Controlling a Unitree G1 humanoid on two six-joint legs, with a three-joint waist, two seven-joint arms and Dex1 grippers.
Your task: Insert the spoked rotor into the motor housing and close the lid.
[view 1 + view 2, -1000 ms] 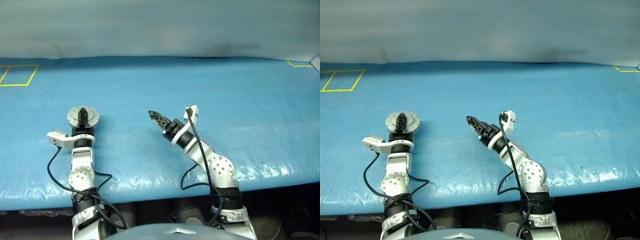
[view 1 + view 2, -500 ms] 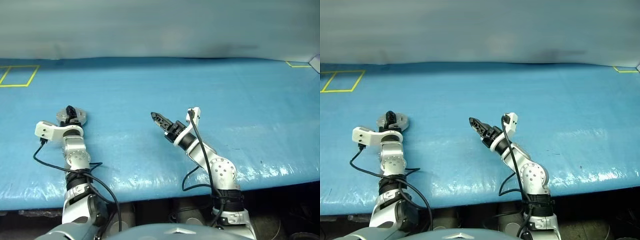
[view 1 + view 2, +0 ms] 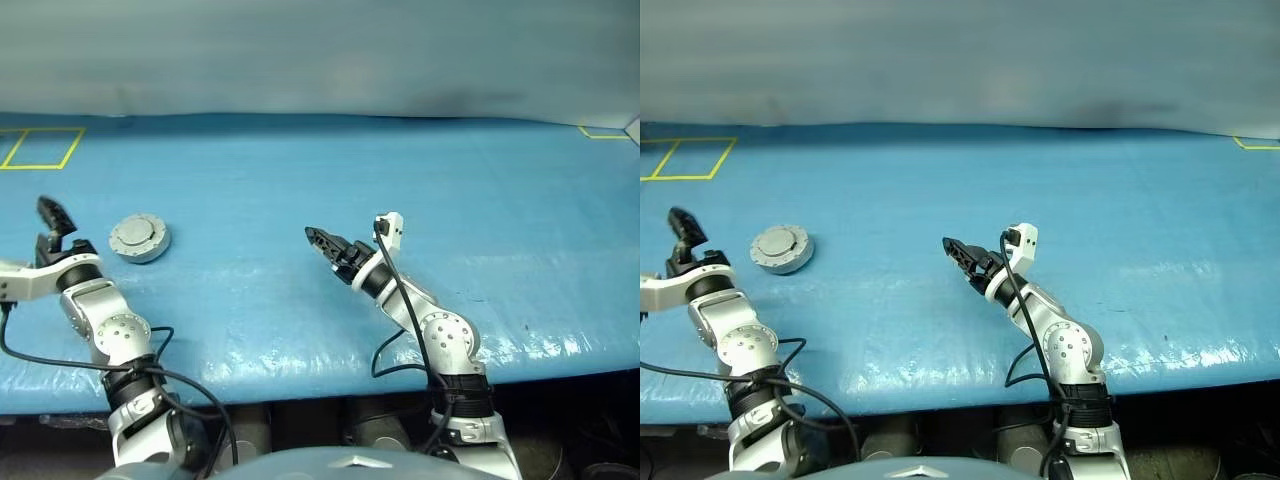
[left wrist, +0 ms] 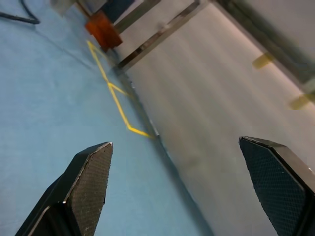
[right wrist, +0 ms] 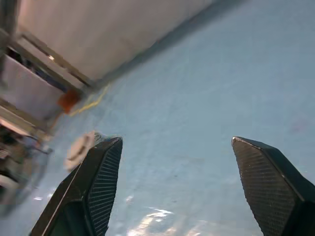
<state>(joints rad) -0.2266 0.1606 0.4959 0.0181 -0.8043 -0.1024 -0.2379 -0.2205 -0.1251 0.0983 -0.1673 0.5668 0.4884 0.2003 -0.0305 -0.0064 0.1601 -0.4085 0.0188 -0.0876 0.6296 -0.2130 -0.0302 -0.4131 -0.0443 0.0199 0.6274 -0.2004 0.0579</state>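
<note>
Left pincer (image 3: pixel 52 222) fingers apart, empty, raised off worktop (image 3: pixel 300 300) near its left edge. Lid (image 3: pixel 139 239) sits closed on motor housing, just right of left pincer, untouched. Judgement: assembly looks done; next move only retract, no regrasp. Right pincer (image 3: pixel 318 238) fingers apart, empty, well right of lid. Open blue surface all round; yellow tape square (image 3: pixel 38 148) far beyond left pincer.

No readable text anywhere.
Blue table cover (image 3: pixel 400 170), grey round lid (image 3: pixel 139 238) and the wall behind carry no letters, numbers or brand marks; the yellow tape outline (image 3: pixel 40 148) is a plain line marking, unlabelled.
</note>
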